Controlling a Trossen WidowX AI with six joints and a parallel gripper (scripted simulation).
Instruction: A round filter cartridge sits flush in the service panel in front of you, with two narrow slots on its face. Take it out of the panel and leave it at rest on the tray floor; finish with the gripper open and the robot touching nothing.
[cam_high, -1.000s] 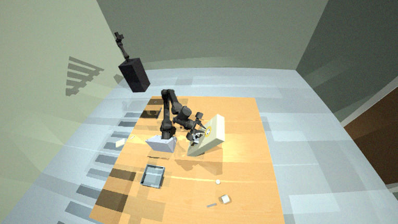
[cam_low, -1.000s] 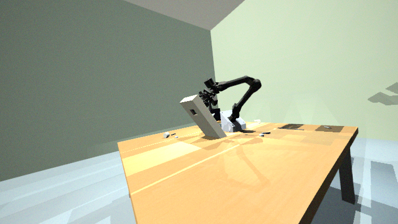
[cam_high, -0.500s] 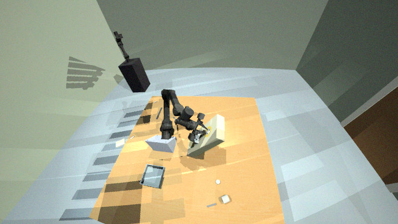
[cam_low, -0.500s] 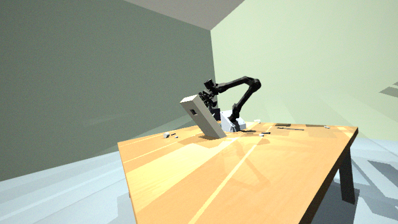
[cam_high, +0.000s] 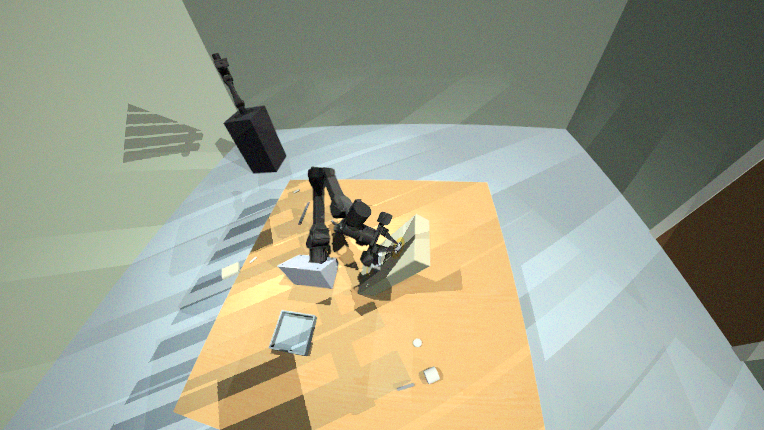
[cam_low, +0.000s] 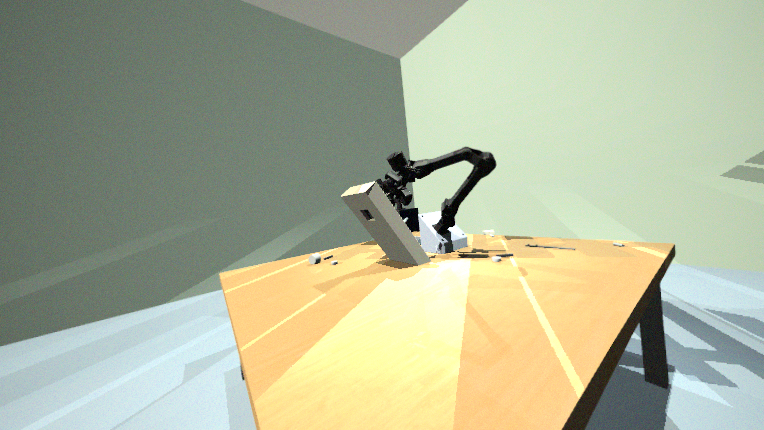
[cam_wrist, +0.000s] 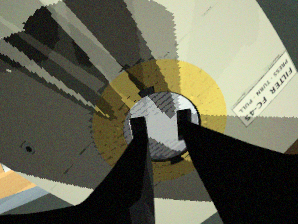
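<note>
The round filter cartridge (cam_wrist: 161, 107) sits in the tilted service panel (cam_high: 420, 243) (cam_low: 390, 229) (cam_wrist: 215, 30), inside a yellow ring (cam_wrist: 212, 100). Its face is white and partly in shadow. My gripper (cam_wrist: 164, 133) (cam_high: 396, 246) is partly open, with its two dark fingertips in line with the two slots on the cartridge face. The tips overlap the slots in the wrist view; whether they are inside them I cannot tell. Nothing is held between the fingers. The tray (cam_high: 288, 352) lies on the table in front of the arm's base, with no cartridge in it.
The pale arm base (cam_high: 307, 273) stands left of the panel. A white cylinder (cam_high: 431, 374), a small white disc (cam_high: 417, 342) and a thin grey bar (cam_high: 405, 386) lie at the table's near right. A black pedestal (cam_high: 255, 139) stands beyond the table.
</note>
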